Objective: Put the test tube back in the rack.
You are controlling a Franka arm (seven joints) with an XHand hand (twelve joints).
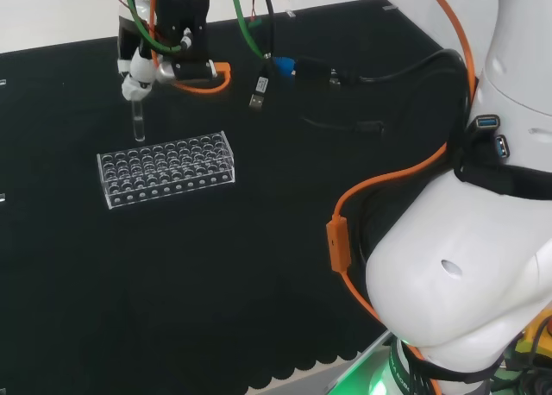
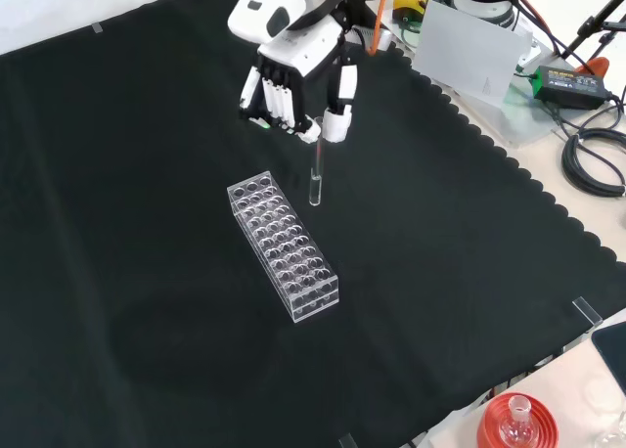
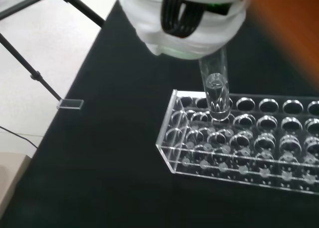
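Note:
A clear test tube [image 1: 138, 124] [image 2: 315, 179] [image 3: 215, 91] hangs upright from the black and white hand [image 1: 138, 72] [image 2: 293, 86] [image 3: 187, 19], pinched at its top between fingers and thumb. Below it a clear plastic rack [image 1: 166, 168] [image 2: 284, 245] [image 3: 239, 138] with many round holes lies on the black cloth. The tube's rounded bottom hovers just above the rack's end rows in the wrist view. In the front view the tube hangs to the right of the rack's far end; in the head view it is above the rack's far left part.
Orange, green and black cables [image 1: 285, 67] trail from the wrist across the cloth. A red ribbed stand with a flask [image 2: 515, 424] sits at the front view's lower right, off the cloth. Boxes and cables [image 2: 567, 76] lie past the cloth's scalloped edge.

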